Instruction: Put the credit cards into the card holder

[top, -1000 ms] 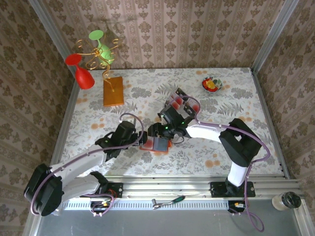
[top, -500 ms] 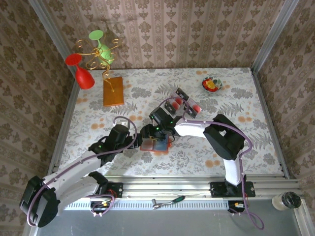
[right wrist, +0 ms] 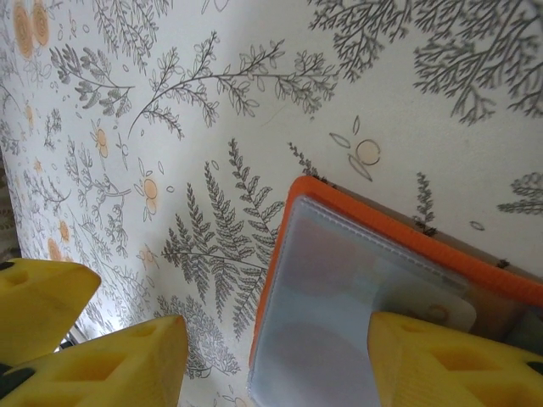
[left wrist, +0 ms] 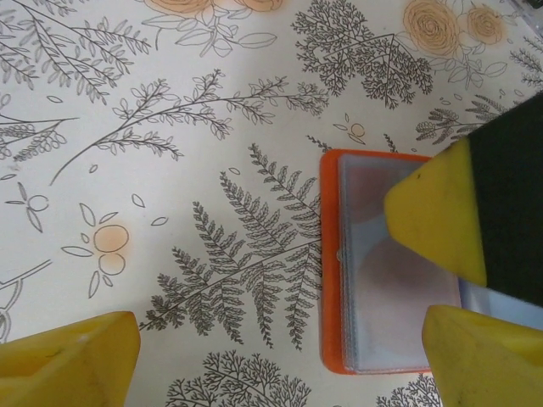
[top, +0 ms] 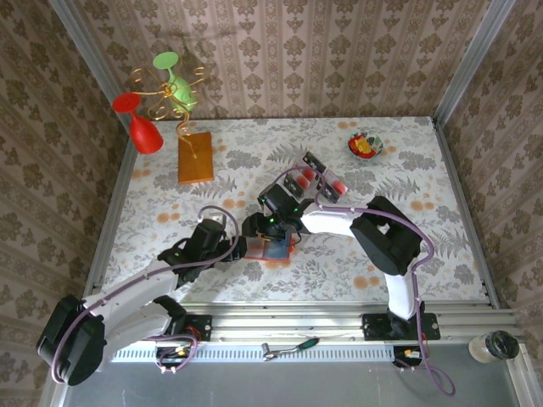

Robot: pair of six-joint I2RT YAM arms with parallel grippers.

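The card holder (top: 273, 250) lies open on the table, orange with a grey-blue clear-sleeved inside (left wrist: 382, 280) (right wrist: 339, 314). My right gripper (top: 265, 239) (right wrist: 284, 365) is open and straddles the holder's edge. One of its fingers (right wrist: 458, 365) hovers over the sleeve, and the other is over the table beside it. My left gripper (top: 242, 249) (left wrist: 280, 365) is open just left of the holder, low over the cloth, holding nothing. In the left wrist view the right gripper's finger (left wrist: 437, 212) hovers over the holder. Red and black credit cards (top: 307, 175) lie on the table behind the right arm.
An orange-brown block (top: 195, 157) with a gold wire stand holding a red glass (top: 140, 123) and a green glass (top: 174, 76) stands at the back left. A small bowl (top: 365, 146) sits at the back right. Walls close in the table on three sides.
The right arm swung left and brought its gripper down over the open holder. The left gripper came down at the holder's left side.
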